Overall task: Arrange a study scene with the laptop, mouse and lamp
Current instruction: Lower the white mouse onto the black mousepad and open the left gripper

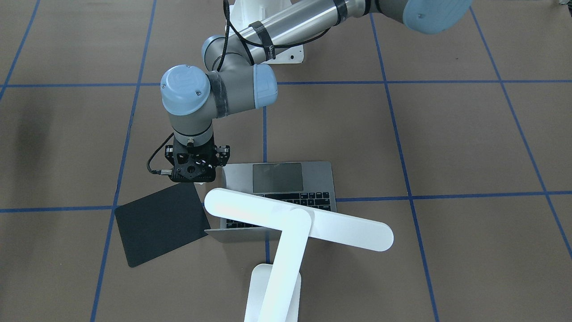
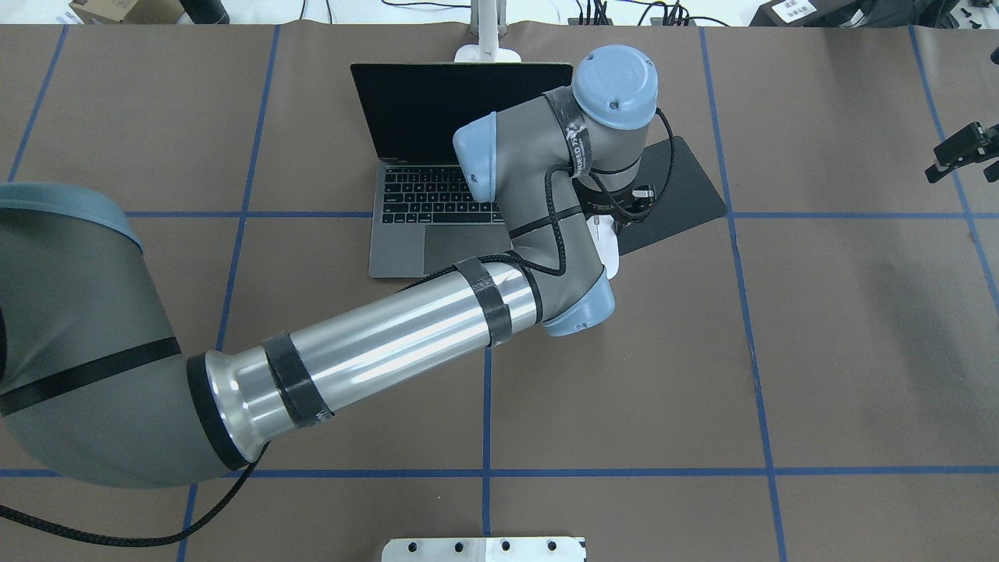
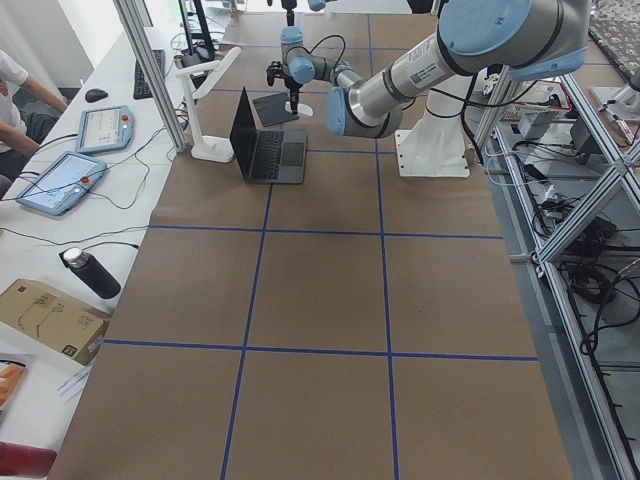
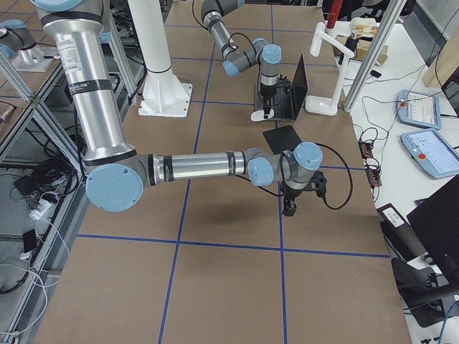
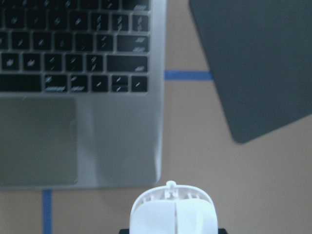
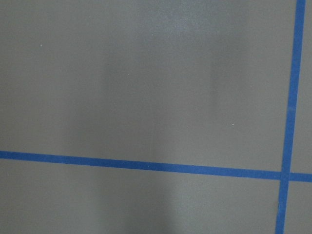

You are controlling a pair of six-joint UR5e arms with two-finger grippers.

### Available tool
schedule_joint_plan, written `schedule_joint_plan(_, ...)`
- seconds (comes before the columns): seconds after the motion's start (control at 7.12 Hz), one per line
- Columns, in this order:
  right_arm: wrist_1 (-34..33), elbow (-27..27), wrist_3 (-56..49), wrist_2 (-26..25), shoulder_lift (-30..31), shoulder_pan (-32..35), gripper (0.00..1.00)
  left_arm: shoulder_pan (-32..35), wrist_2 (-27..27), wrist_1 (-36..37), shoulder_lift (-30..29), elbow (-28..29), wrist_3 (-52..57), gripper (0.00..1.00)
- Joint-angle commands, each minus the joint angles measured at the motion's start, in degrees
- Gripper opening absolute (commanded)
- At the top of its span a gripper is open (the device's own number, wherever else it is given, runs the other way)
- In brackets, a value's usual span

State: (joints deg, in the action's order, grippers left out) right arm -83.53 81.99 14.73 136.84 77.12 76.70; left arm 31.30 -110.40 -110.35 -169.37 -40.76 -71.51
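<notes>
On the brown table (image 1: 447, 134), your left hand (image 1: 196, 178) grips the mouse (image 5: 174, 214) just beside the laptop (image 5: 122, 146) corner, short of the black mat (image 5: 263, 63); release here and you risk clipping that edge.

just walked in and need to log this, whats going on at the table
The left gripper holds the white mouse by the front right corner of the open laptop, short of the black mat that lies beside the laptop. The lamp stands behind the laptop's screen. The right gripper hangs over the table off to the side, away from all of it.
</notes>
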Motion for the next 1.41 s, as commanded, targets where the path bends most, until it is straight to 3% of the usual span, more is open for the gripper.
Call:
schedule_joint_plan(0.0, 0.0, 0.0, 0.2, 0.1, 0.0, -0.1, 0.98, -0.7, 5.2, -6.2, -4.0, 7.3, -2.6, 0.26)
schedule_joint_plan(0.14, 0.0, 0.1, 0.2, 0.1, 0.0, -0.1, 0.98, -0.9, 6.6, -8.5, -5.9, 11.0, -2.7, 0.26)
schedule_joint_plan(0.98, 0.1, -0.1, 1.5, 0.4, -1.1, -0.6, 0.98, -2.6, 18.2, -18.6, -7.8, 16.9, -5.1, 0.27)
schedule_joint_plan(1.26, 0.0, -0.1, 1.4, 0.4, -1.2, -0.6, 0.98, -2.6, 18.8, -19.2, -7.8, 17.0, -5.2, 0.38)
